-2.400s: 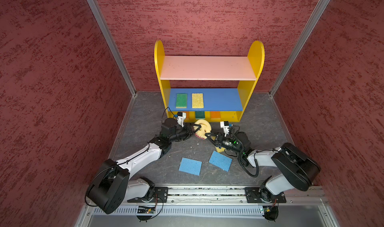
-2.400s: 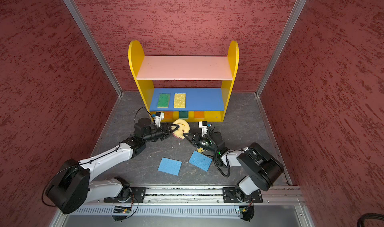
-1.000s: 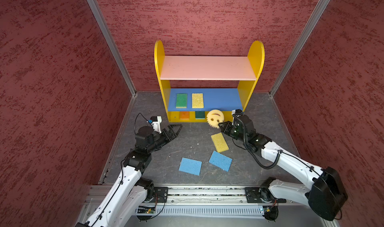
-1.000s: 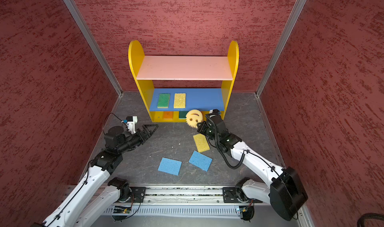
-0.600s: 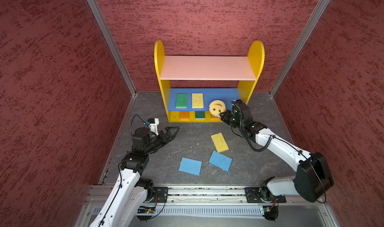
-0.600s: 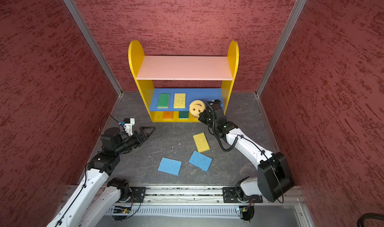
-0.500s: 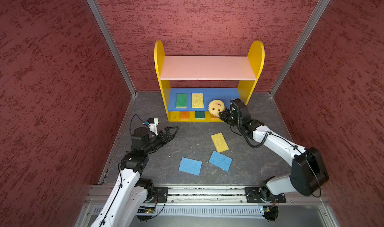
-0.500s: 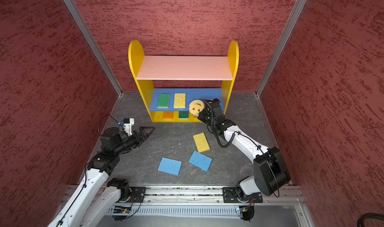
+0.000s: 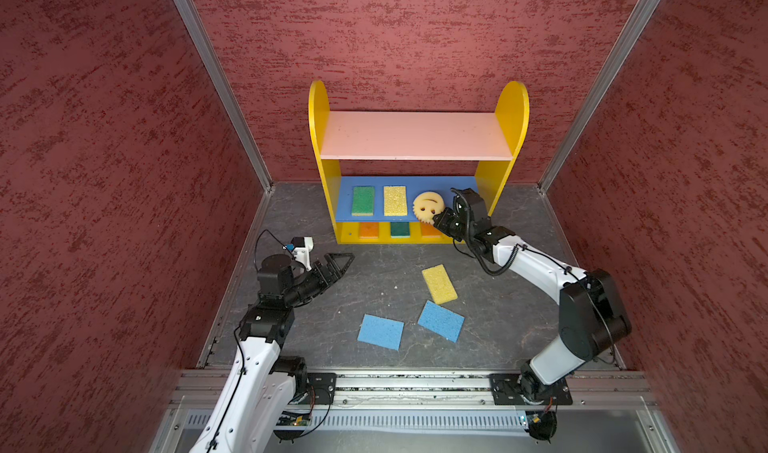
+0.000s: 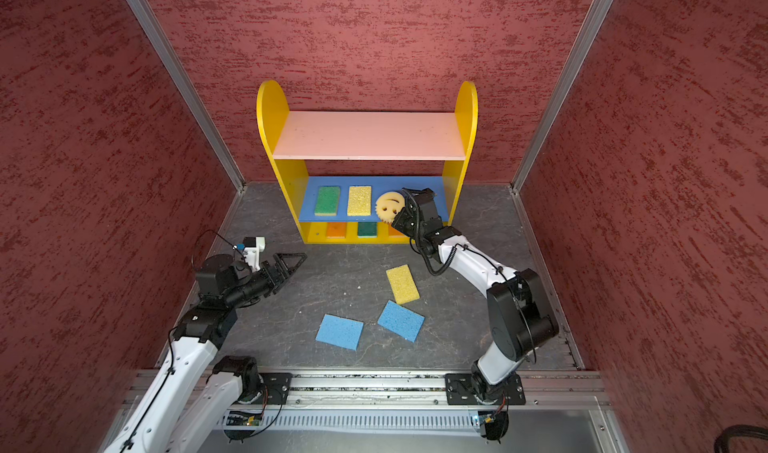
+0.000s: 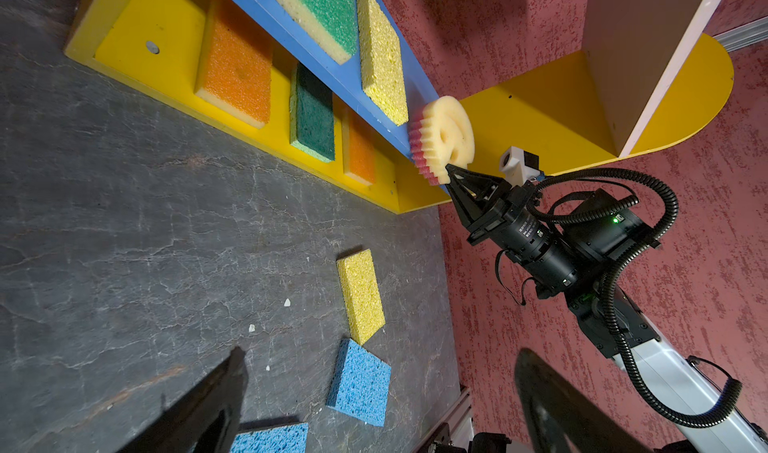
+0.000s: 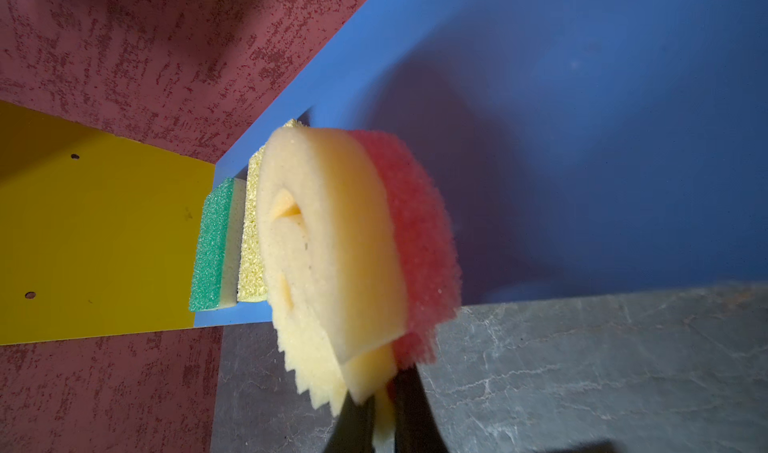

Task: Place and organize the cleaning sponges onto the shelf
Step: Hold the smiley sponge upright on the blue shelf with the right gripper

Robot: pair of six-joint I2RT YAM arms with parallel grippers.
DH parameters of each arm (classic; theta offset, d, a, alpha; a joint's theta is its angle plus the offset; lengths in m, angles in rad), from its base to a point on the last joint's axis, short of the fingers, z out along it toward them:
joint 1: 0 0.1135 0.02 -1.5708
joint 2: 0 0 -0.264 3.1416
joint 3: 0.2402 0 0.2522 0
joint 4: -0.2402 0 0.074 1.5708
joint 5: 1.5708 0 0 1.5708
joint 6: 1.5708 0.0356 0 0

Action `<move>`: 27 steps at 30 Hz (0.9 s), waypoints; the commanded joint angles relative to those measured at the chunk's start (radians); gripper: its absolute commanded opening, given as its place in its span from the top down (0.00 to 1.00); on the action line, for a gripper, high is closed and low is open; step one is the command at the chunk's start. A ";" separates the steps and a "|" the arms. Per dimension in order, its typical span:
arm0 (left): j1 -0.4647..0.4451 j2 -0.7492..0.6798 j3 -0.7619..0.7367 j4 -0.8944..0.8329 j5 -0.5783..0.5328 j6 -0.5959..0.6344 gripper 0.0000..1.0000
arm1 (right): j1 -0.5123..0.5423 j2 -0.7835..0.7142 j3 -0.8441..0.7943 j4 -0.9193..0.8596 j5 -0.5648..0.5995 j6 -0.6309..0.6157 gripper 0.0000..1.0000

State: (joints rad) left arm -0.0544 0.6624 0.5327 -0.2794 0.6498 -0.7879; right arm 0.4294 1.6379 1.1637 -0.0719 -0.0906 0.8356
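Smiley sponge edge clamped in right fingers, over blue board front; left fingers spread, empty.

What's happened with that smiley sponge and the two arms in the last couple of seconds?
The right gripper carried the smiley sponge from mid-air in front of the shelf to the blue middle board, gripping its edge. The left gripper backed away leftward, open. The two blue floor sponges and the shelf stayed put.
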 commanded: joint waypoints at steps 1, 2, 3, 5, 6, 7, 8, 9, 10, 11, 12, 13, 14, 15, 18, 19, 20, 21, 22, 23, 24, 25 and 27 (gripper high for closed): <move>0.014 -0.011 -0.011 -0.007 0.023 0.018 0.00 | -0.014 0.027 0.046 0.027 0.002 -0.005 1.00; 0.015 -0.010 -0.012 -0.006 0.024 0.016 0.00 | -0.014 0.033 0.054 0.024 0.005 -0.009 1.00; 0.016 -0.008 -0.011 -0.005 0.025 0.019 0.00 | -0.015 0.038 0.061 0.019 0.014 -0.013 1.00; 0.017 -0.001 -0.013 -0.002 0.024 0.019 0.00 | -0.019 0.049 0.070 0.012 0.026 -0.021 1.00; 0.020 0.002 -0.014 0.002 0.025 0.015 0.00 | -0.021 0.053 0.074 0.011 0.029 -0.023 1.00; 0.019 0.005 -0.016 0.006 0.028 0.011 0.00 | -0.024 0.058 0.076 0.009 0.031 -0.023 1.00; 0.019 0.008 -0.018 0.013 0.030 0.006 0.00 | -0.027 0.061 0.077 0.010 0.031 -0.020 1.00; 0.019 0.011 -0.020 0.017 0.030 0.003 0.00 | -0.029 0.064 0.079 0.012 0.031 -0.020 1.00; 0.020 0.013 -0.019 0.020 0.031 0.004 0.00 | -0.032 0.067 0.079 0.012 0.032 -0.017 0.98; 0.022 0.017 -0.017 0.020 0.033 0.004 0.00 | -0.036 0.069 0.080 0.012 0.032 -0.014 0.95; 0.022 0.024 -0.014 0.023 0.032 0.006 0.00 | -0.040 0.072 0.080 0.012 0.032 -0.010 0.93; 0.022 0.029 -0.011 0.024 0.032 0.007 0.00 | -0.043 0.072 0.079 0.012 0.032 -0.008 0.91; 0.021 0.035 -0.008 0.028 0.033 0.007 0.00 | -0.046 0.073 0.078 0.013 0.033 -0.004 0.89; 0.022 0.040 -0.009 0.035 0.033 0.006 0.00 | -0.050 0.074 0.075 0.015 0.034 -0.002 0.87; 0.023 0.049 -0.016 0.055 0.035 -0.008 0.00 | -0.056 0.081 0.071 0.017 0.030 0.005 0.84; 0.023 0.051 -0.019 0.062 0.036 -0.013 0.00 | -0.058 0.085 0.071 0.018 0.026 0.007 0.83; 0.023 0.051 -0.022 0.065 0.036 -0.016 0.00 | -0.060 0.088 0.072 0.018 0.021 0.008 0.82; 0.023 0.051 -0.023 0.065 0.036 -0.016 0.00 | -0.060 0.092 0.073 0.020 0.015 0.010 0.81; 0.022 0.051 -0.025 0.065 0.036 -0.017 0.00 | -0.061 0.093 0.074 0.020 0.010 0.011 0.79; 0.022 0.051 -0.025 0.063 0.034 -0.015 0.00 | -0.061 0.095 0.076 0.021 0.008 0.011 0.75; 0.024 0.051 -0.025 0.061 0.034 -0.013 0.00 | -0.061 0.095 0.076 0.021 0.008 0.011 0.72; 0.024 0.052 -0.023 0.060 0.035 -0.012 0.00 | -0.063 0.093 0.074 0.021 0.010 0.013 0.69; 0.024 0.054 -0.020 0.058 0.034 -0.009 0.00 | -0.063 0.091 0.071 0.022 0.013 0.014 0.67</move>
State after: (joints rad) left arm -0.0391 0.7155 0.5194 -0.2432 0.6758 -0.7994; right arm 0.3721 1.7149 1.2201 -0.0490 -0.0883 0.8410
